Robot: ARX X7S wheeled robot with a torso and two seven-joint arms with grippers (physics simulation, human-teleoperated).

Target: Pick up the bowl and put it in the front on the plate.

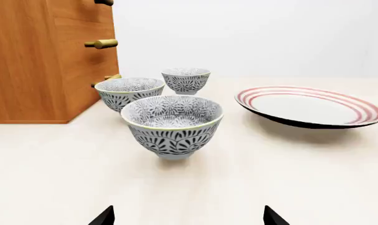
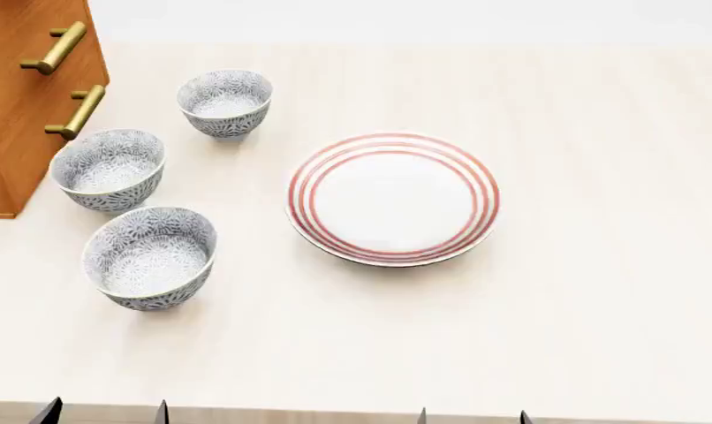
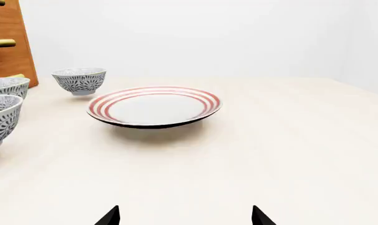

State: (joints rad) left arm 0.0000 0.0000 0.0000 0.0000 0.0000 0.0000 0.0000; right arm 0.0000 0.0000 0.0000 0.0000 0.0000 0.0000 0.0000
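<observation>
Nothing is grasped yet: the bowl [image 2: 151,257] sits left of the plate [image 2: 391,198], well apart. Both tools look spread (only fingertips show). Next, the left tool [image 1: 188,216] should reach it.

Head view: high above the table [image 2: 592,336], facing steeply down; takes in all three bowls, the plate [image 2: 391,198] and a cabinet [image 2: 14,106] corner, with gripper tips at its lower edge. Left wrist view: low, near table level, facing level across it, close to the front bowl [image 1: 172,124], cabinet and plate [image 1: 311,106] beyond. Right wrist view: same low level stance, plate [image 3: 154,106] near centre, bowls at one edge. All three views share the plate and the bowls.
</observation>
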